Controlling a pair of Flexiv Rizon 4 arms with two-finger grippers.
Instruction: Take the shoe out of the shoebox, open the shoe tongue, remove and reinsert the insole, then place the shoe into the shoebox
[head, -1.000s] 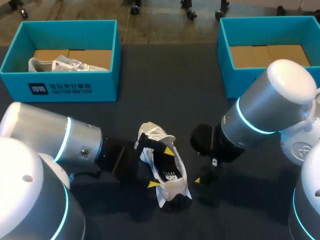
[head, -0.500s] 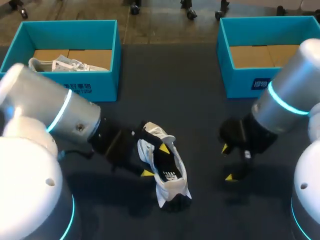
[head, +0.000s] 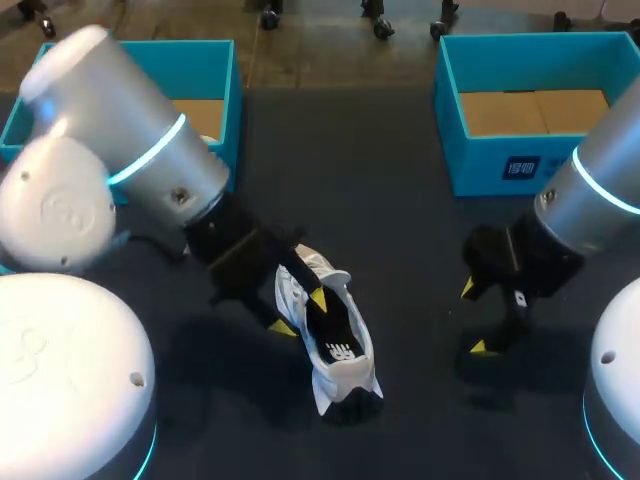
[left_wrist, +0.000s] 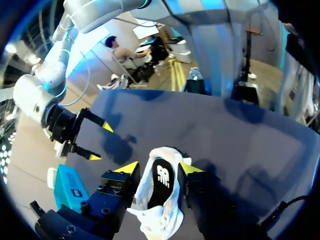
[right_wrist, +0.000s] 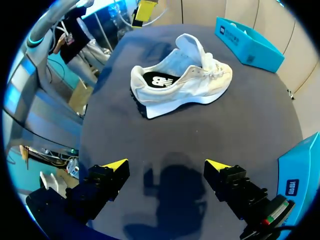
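Note:
A white sneaker (head: 335, 345) with a black insole lies on the dark table, in neither box. My left gripper (head: 300, 312) is above it, one yellow tip over its opening and the other off its left edge. In the left wrist view the shoe (left_wrist: 159, 192) appears between the fingers of that gripper (left_wrist: 159, 168), which are well above it; firm contact does not show. My right gripper (head: 473, 318) hangs wide open and holds nothing, well to the right of the shoe. The right wrist view shows the shoe (right_wrist: 180, 82) standing upright ahead of the right gripper (right_wrist: 167, 167).
A teal shoebox (head: 215, 60) stands at the back left, largely hidden by my left arm. A second teal shoebox (head: 530, 165) with a cardboard floor stands at the back right. Bare dark table lies between the shoe and my right gripper.
My left gripper's fingers have narrowed above the shoe and its arm has swung up over the left box. My right gripper has drawn away to the right. The shoe has stayed put.

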